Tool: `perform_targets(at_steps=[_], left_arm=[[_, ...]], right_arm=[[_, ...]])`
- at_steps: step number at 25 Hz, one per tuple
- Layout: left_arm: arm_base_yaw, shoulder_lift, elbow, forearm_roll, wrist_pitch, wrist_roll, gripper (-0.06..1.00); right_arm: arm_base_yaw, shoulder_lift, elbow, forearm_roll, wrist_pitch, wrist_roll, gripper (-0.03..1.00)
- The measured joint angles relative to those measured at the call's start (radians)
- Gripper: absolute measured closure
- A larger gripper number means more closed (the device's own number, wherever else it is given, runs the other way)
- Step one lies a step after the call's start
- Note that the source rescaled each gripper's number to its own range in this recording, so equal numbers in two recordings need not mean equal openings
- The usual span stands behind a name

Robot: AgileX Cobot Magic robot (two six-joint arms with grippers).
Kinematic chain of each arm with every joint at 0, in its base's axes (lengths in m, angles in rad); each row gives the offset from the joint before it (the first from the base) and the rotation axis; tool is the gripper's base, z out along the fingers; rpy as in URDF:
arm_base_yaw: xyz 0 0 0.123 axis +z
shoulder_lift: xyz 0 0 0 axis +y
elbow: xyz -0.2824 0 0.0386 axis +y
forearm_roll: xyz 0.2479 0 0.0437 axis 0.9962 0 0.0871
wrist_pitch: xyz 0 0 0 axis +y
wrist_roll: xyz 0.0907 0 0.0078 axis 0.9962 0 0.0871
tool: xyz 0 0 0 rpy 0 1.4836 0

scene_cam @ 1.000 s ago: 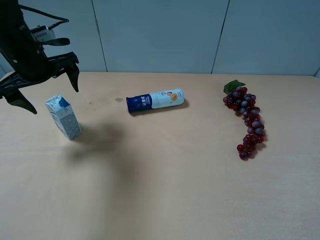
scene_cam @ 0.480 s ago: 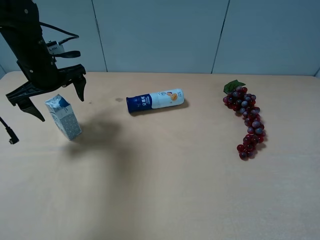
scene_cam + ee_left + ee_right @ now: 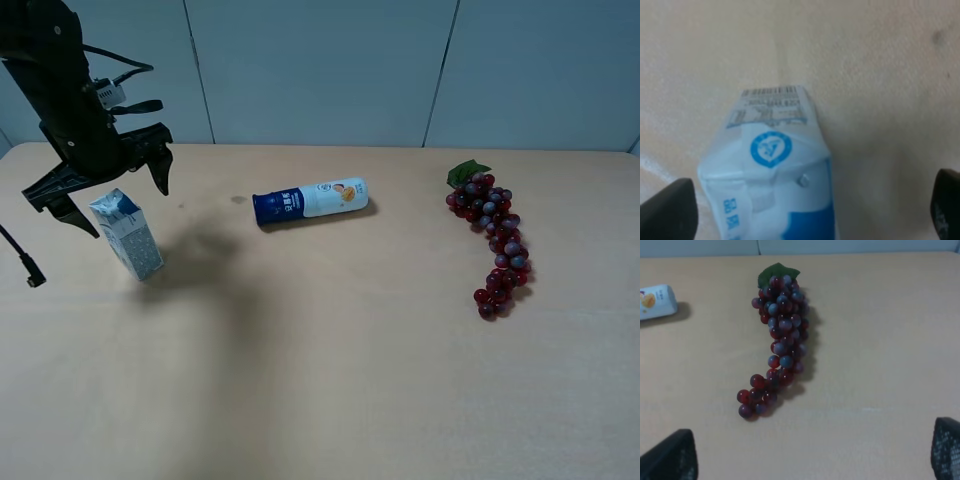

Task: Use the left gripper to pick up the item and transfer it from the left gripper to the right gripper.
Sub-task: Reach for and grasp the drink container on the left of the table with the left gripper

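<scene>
While the pale counter [image 3: 330, 380] takes up most of the high view, the landmark on it is the item [image 3: 130, 240] – a small white-and-blue drink carton that stands upright near the counter's left side, its gabled top uppermost and a grey speckled side facing the camera.

Over the item hangs the left gripper [image 3: 127, 211], a black arm with cables. Its fingers [image 3: 158, 175] are spread wide, one on each side of the carton's top, and hold nothing. In the left wrist view the right fingertip sits well clear of the item [image 3: 775, 175] and the left one close beside it; the item's barcode and round blue mark are visible.

Far from the item, toward the counter's right side, lies a bunch of red grapes [image 3: 495, 245] with a green leaf at its far end.

Between the item and the grapes – nearer the item and a little farther back – a white-and-blue bottle [image 3: 310, 202] lies on its side.

Of the right gripper [image 3: 807, 452] only two dark fingertips show, in its own wrist view. They are set far apart with nothing between them, looking down on the grapes [image 3: 780, 340] and one end of the bottle [image 3: 657, 301].
</scene>
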State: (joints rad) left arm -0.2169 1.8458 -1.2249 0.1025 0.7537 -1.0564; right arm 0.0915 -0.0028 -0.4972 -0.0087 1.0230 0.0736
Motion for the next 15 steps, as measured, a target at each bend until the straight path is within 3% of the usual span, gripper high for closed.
perform_targets(at_steps=[15], left_arm=[[0.000,0.029,0.002,-0.010,-0.004,-0.054,0.13]], right_arm=[[0.000,0.000,0.000,0.000,0.000,0.000,-0.03]])
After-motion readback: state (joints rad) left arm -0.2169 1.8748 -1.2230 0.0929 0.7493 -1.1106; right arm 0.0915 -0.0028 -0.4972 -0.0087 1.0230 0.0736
